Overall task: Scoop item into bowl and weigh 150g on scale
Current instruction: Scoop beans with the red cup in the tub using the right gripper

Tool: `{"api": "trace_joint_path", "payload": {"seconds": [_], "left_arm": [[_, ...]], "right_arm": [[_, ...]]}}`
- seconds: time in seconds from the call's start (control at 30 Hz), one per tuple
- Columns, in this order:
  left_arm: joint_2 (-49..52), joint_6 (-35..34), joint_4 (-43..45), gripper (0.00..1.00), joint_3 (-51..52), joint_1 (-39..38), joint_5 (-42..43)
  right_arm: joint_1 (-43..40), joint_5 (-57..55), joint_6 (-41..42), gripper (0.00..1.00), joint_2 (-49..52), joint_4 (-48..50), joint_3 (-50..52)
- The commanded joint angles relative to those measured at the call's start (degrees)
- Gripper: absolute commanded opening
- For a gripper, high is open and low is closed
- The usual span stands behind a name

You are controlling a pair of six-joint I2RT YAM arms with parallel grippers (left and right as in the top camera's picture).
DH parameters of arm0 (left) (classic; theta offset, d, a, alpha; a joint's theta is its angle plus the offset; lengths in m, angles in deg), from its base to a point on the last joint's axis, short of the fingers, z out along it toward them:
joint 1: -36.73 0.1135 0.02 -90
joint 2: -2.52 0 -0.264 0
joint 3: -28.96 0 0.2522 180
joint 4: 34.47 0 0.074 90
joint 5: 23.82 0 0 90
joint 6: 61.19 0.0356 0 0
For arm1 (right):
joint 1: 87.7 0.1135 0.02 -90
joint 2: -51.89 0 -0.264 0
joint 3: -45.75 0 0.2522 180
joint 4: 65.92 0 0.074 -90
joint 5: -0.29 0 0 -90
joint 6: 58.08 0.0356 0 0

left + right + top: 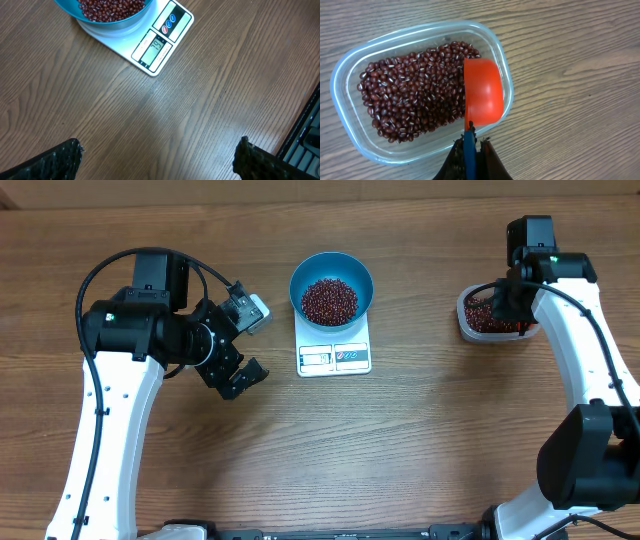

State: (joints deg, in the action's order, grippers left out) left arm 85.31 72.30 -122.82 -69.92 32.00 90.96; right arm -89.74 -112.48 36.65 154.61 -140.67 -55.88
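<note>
Beans (410, 95) in the tub (350, 65), just ahead of the right jaws (470, 145)
The scoop (482, 92) is pinched by its handle, long axis pointing straight ahead over the tub; the left jaws (157, 155) are spread and empty, short of the bowl (300, 275).

Blue bowl (303, 280) upright on white scale (335, 358), covering its rear; display and buttons show at bowl's 6 o'clock. Red-brown beans (330, 301) heaped mid-bowl. More beans in clear tub (463, 315), well apart at 3 o'clock.
</note>
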Motion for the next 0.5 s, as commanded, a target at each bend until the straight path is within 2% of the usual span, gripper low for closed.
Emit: {"api": "trace_joint_path", "payload": {"seconds": [0.0, 0.47], "left_arm": [[-0.7, -0.4, 0.0, 1.0, -1.1, 0.2, 0.1], [-0.7, -0.4, 0.0, 0.99, -1.1, 0.2, 0.1]], "right_arm": [[0.3, -1.0, 1.4, 0.04, 0.2, 0.9, 1.2], [0.1, -0.3, 1.5, 0.04, 2.0, 3.7, 2.3]]}}
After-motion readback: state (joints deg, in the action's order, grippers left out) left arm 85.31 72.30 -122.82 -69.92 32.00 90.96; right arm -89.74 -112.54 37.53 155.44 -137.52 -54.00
